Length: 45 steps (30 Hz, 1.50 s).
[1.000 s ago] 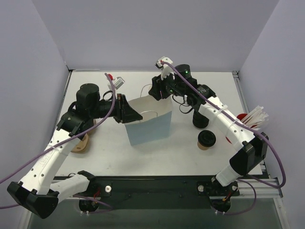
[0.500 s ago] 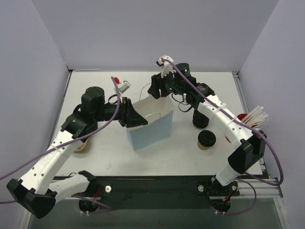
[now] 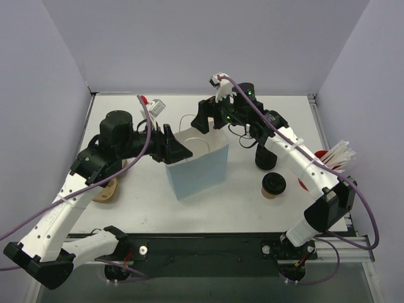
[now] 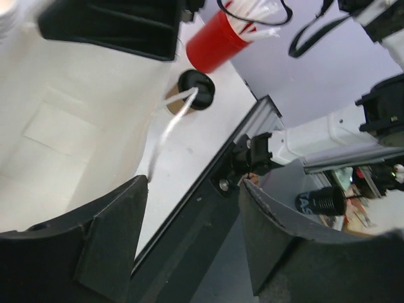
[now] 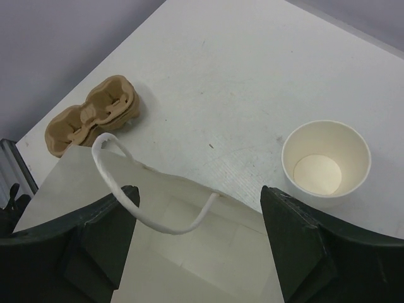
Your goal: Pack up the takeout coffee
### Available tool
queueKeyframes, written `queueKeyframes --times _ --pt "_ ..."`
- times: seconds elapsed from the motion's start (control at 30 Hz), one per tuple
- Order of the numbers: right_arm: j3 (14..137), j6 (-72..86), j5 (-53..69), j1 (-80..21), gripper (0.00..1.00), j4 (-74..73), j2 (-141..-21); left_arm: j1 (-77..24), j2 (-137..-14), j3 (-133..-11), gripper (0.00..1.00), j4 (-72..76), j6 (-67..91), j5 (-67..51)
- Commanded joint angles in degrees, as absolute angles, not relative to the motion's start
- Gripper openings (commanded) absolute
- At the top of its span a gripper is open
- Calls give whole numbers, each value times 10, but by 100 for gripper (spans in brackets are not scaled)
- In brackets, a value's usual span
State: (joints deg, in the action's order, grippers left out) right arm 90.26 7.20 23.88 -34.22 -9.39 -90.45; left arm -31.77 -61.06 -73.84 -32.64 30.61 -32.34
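The takeout coffee (image 3: 273, 184), a tan cup with a black lid, stands on the table right of the light blue paper bag (image 3: 197, 167). It also shows in the left wrist view (image 4: 191, 93). The bag stands upright with its mouth open, white inside (image 5: 189, 265). My left gripper (image 3: 175, 148) is open and empty at the bag's left rim, and its jaws (image 4: 192, 189) show wide apart. My right gripper (image 3: 206, 121) is open and empty above the bag's back rim, straddling the white cord handle (image 5: 151, 199).
A red cup of white straws (image 3: 329, 159) stands at the right edge. A tan cardboard cup carrier (image 3: 106, 189) lies left of the bag, under my left arm. A lidless white-lined cup (image 5: 326, 165) stands behind the bag. A dark stack (image 3: 265, 159) stands behind the coffee.
The bag has turned a little and its mouth stands wider. My left wrist swung toward the bag and drew back slightly. My right gripper stays over the back rim.
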Motion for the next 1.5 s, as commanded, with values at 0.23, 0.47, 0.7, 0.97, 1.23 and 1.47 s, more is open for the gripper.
queueKeyframes --times 0.23,0.47,0.7,0.97,1.23,1.47 --pt "907 74 255 -339 86 -155 -815 -312 -602 -861 74 -424 286 -128" --pt "889 110 242 -341 85 -225 -725 -308 -578 -897 74 -550 353 132" --pt "874 191 185 -344 81 -336 -613 -251 -587 -881 73 -714 523 344" --pt "785 214 185 -346 79 -344 -499 -41 -624 -788 68 -739 607 248" --pt "770 184 185 -346 78 -347 -485 34 -680 -700 67 -729 728 231" --pt "766 152 170 -363 78 -347 -514 51 -762 -691 70 -657 706 207"
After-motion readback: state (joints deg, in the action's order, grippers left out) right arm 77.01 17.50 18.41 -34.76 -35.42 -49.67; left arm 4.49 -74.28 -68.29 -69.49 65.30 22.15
